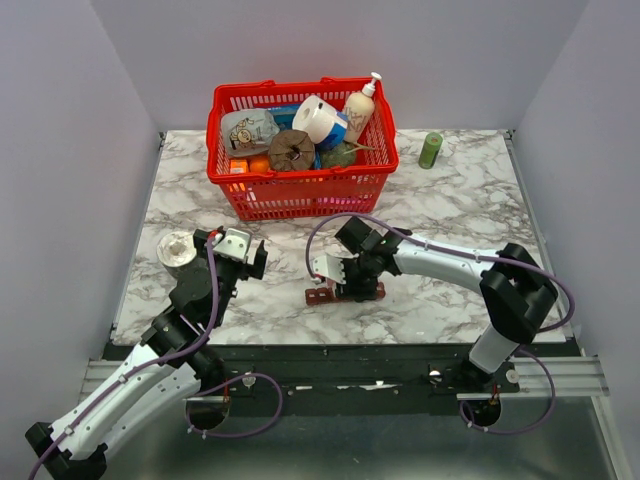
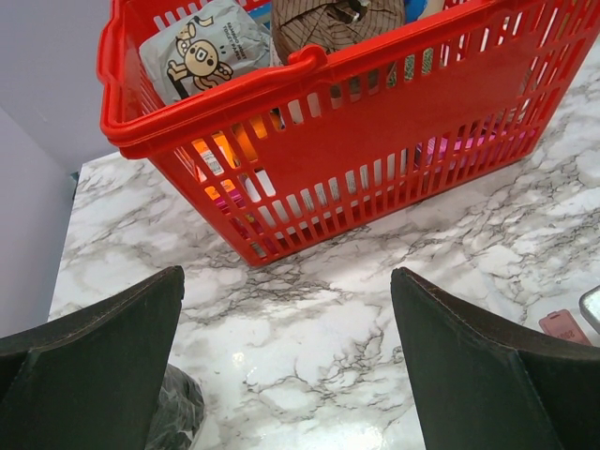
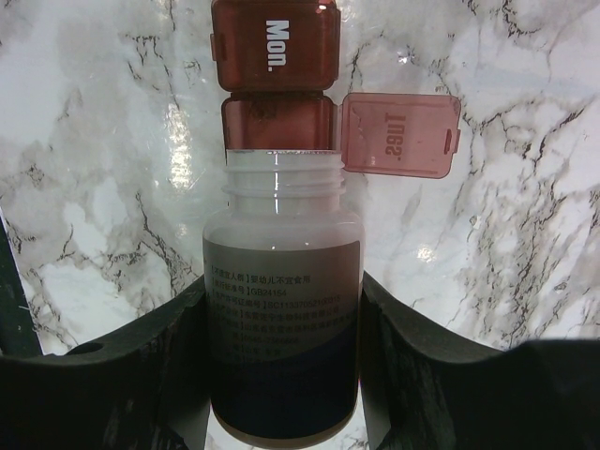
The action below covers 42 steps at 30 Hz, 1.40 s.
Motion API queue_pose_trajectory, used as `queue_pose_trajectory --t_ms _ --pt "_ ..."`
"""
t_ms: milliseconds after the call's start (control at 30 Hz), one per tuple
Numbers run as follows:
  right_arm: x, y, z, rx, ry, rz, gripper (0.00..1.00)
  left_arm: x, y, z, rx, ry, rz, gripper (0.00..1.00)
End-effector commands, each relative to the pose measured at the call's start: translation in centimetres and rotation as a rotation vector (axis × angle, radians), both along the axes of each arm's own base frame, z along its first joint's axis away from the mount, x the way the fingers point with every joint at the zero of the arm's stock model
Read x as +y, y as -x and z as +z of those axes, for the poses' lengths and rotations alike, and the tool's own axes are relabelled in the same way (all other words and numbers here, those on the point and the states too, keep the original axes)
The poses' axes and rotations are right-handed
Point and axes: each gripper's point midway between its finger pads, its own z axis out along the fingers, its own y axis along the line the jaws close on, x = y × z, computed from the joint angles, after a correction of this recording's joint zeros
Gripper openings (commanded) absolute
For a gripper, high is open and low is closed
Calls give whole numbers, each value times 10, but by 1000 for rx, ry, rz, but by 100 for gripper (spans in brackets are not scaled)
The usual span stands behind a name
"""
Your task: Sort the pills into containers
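The dark red-brown pill container strip lies on the marble table in front of the basket. In the right wrist view its "Mon." compartment is closed and the compartment below it has its "Tue" lid flipped open to the right. My right gripper is shut on a small uncapped translucent bottle, held tipped with its mouth right at the open compartment. No loose pills are visible. My left gripper is open and empty above bare table, left of the strip.
A big red mesh basket full of groceries stands at the back centre, and it also shows in the left wrist view. A green cylinder stands at the back right. A round silver-grey object sits by my left gripper.
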Motion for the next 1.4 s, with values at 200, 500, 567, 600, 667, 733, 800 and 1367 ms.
queue_pose_trajectory --t_ms 200,500,567,600,667,733,800,1367 --pt "-6 -1 -1 -26 93 1 12 0 1 3 -16 1 -10 99" --pt "-6 -1 2 -34 114 3 12 -1 1 2 -15 0 -13 99" --pt "-6 -1 2 -34 118 2 12 -1 1 2 -15 0 -14 99" --pt "-5 -1 2 -35 119 3 12 0 1 3 -18 0 -13 99" --pt "-5 -1 1 -33 119 4 12 0 1 3 -16 -1 -13 99" --pt "-5 0 1 -35 121 5 12 -1 1 3 -18 3 -14 99" --pt "-4 -1 1 -42 124 7 12 0 1 3 -18 3 -13 99" --pt "-6 -2 4 -56 179 22 12 0 1 3 -18 0 -13 99"
